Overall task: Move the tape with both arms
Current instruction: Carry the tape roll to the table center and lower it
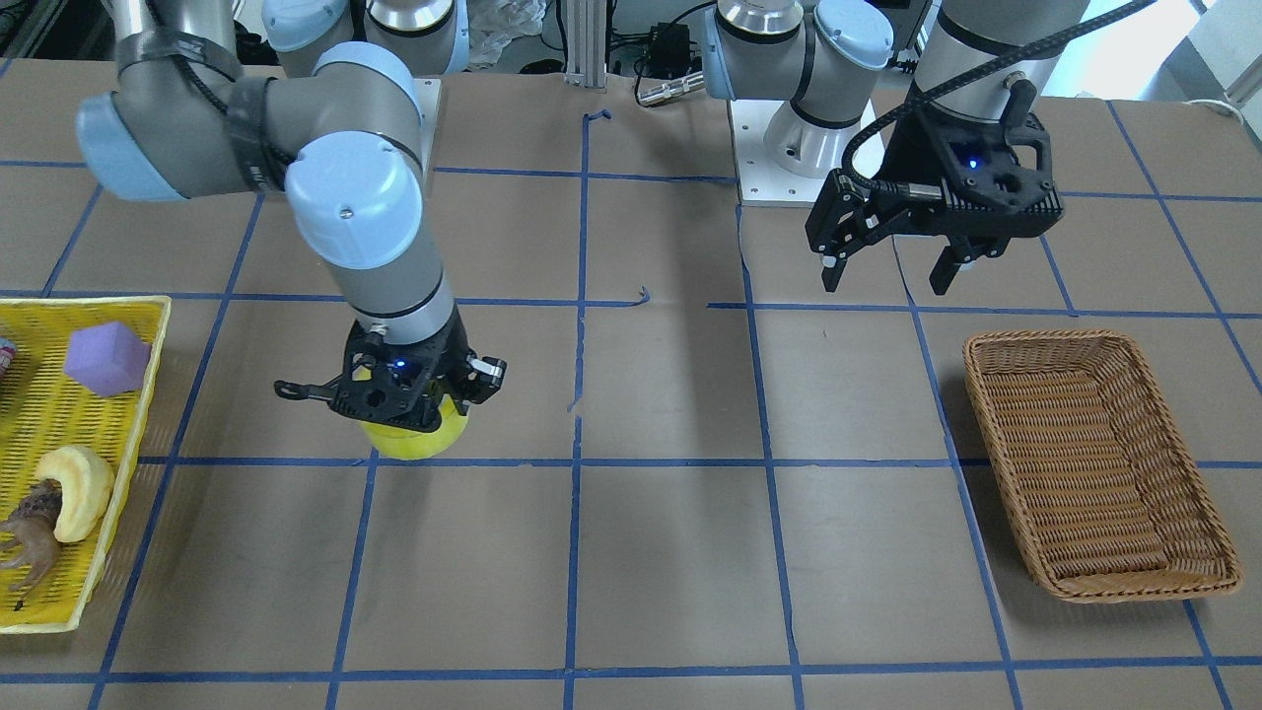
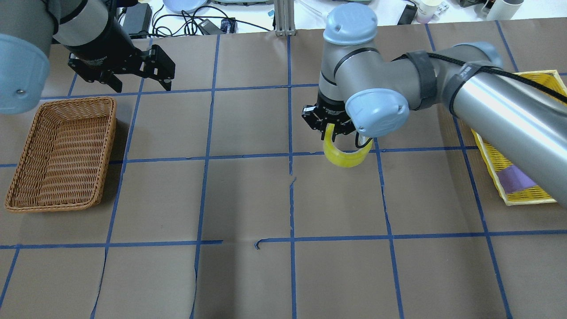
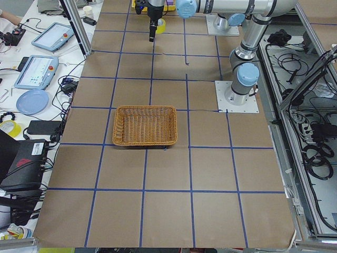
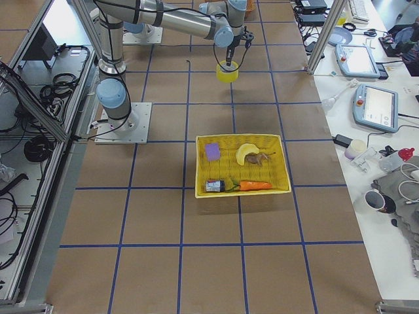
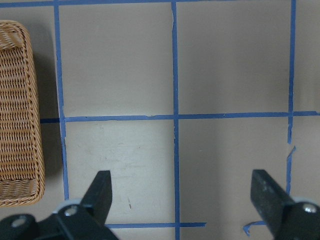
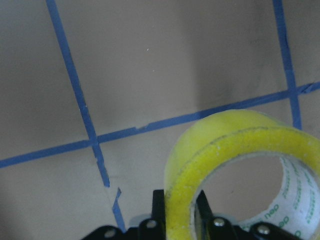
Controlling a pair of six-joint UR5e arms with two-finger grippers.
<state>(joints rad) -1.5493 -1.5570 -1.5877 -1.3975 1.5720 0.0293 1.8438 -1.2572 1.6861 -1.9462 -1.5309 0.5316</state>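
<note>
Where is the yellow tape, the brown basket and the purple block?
tape (image 2: 346, 158): overhead view, its outer yellow wall.
basket (image 2: 62, 150): overhead view, its bare woven floor.
purple block (image 1: 106, 357): front-facing view, its top face.

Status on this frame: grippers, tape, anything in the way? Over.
Right gripper shut on tape wall. Left gripper open, empty, near wicker basket. Nothing seen between grippers.

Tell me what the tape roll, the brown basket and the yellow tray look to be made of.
Tape roll: glossy, slightly translucent yellow-green plastic film, wound on a white printed core, probably card. Brown basket: woven wicker or rattan, matt, with visible strands; it could be an imitation. Yellow tray: likely moulded plastic, with an open mesh pattern and uniform bright colour.
</note>
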